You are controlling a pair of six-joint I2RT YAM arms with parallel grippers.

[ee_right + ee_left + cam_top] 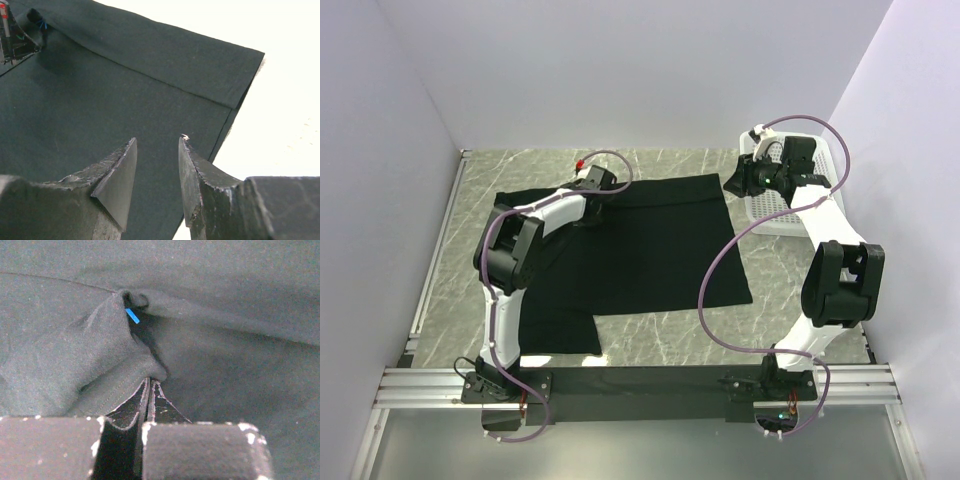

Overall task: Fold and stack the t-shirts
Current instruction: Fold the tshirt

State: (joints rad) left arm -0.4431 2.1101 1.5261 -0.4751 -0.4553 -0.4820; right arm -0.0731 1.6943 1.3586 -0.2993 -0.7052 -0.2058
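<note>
A black t-shirt (660, 250) lies spread flat on the marble table, one sleeve reaching toward the near left. My left gripper (592, 180) is down at its far edge near the collar. In the left wrist view that gripper (150, 381) is shut, with a raised fold of the t-shirt (90, 355) pinched at its tips, and a small blue tag (132, 315) shows in the fold. My right gripper (732, 180) hovers at the shirt's far right corner. In the right wrist view it (157, 141) is open above the t-shirt (125, 90), nothing between its fingers.
A white perforated basket (770, 215) stands at the far right, under and behind the right arm. White walls close in the table on three sides. A metal rail (435, 260) runs along the left edge. The left gripper (12, 35) shows at the top left of the right wrist view.
</note>
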